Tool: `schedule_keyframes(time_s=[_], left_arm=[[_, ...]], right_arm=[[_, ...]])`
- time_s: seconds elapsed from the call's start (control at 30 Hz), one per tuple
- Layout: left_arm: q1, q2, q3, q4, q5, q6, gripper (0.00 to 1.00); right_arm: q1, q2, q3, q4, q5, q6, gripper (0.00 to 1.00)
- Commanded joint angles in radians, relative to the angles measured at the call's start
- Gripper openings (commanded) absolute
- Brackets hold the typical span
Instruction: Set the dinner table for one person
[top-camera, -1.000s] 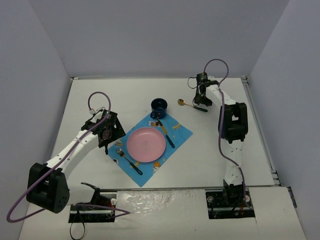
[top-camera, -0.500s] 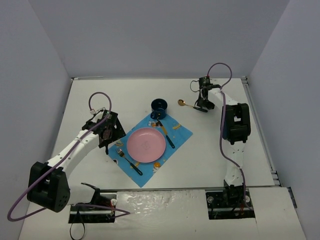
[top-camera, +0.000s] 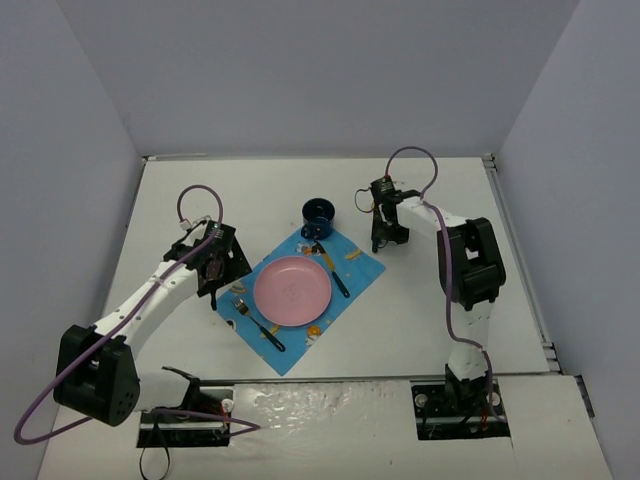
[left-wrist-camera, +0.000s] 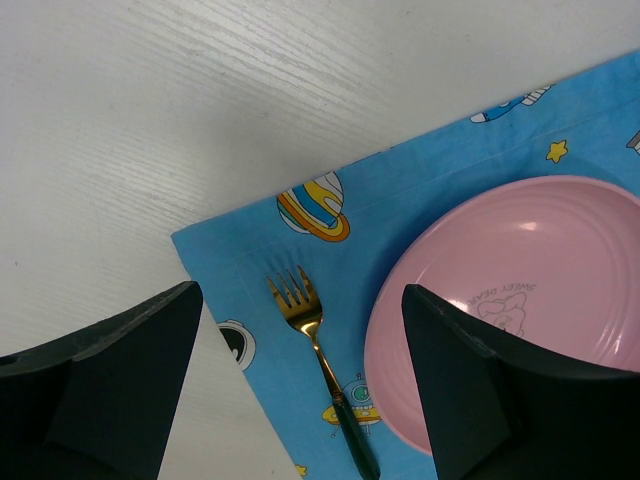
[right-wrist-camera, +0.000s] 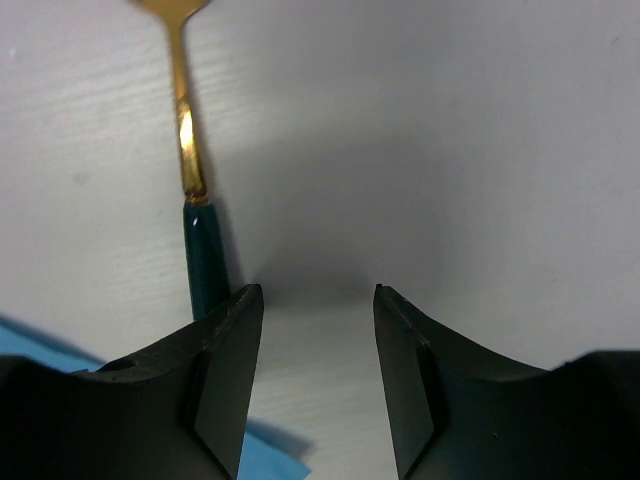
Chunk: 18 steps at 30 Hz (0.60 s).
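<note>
The white dinner table (top-camera: 200, 190) holds a blue patterned mat (top-camera: 352, 262). On the mat lie a pink plate (top-camera: 291, 289), a gold fork with a dark handle (top-camera: 258, 322) to its left, and a knife (top-camera: 335, 272) to its right. A dark blue cup (top-camera: 319, 211) stands at the mat's far corner. My left gripper (top-camera: 215, 265) is open above the mat's left corner, with the fork (left-wrist-camera: 318, 360) below its jaws. My right gripper (top-camera: 383, 228) is open and empty just above the table. A gold spoon with a green handle (right-wrist-camera: 195, 235) lies beside its left finger (right-wrist-camera: 225, 370). The spoon is hidden in the top view.
Grey walls enclose the table on three sides. Metal rails run along the edges (top-camera: 520, 260). The mat's right corner (right-wrist-camera: 275, 450) lies just under my right gripper (right-wrist-camera: 315, 300). The plate's rim (left-wrist-camera: 400, 330) is close to my left gripper's (left-wrist-camera: 300, 295) right finger.
My right gripper has moved left and nearer, toward the mat's right corner, and the spoon no longer shows at its earlier spot in the top view. The left arm has not moved.
</note>
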Motion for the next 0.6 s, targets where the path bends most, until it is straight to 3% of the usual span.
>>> schedule_keyframes(time_s=[0.0, 0.4, 0.57], left_arm=[[0.006, -0.035, 0.058, 0.009, -0.025, 0.011, 0.78], [0.006, -0.047, 0.050, 0.017, -0.019, 0.004, 0.78], [0.006, -0.045, 0.049, 0.025, -0.006, 0.004, 0.78]], right_arm=[[0.029, -0.145, -0.011, -0.055, 0.005, 0.023, 0.45], [0.039, -0.251, -0.022, -0.032, -0.053, 0.109, 0.44], [0.046, -0.244, -0.128, 0.175, -0.169, 0.307, 0.41]])
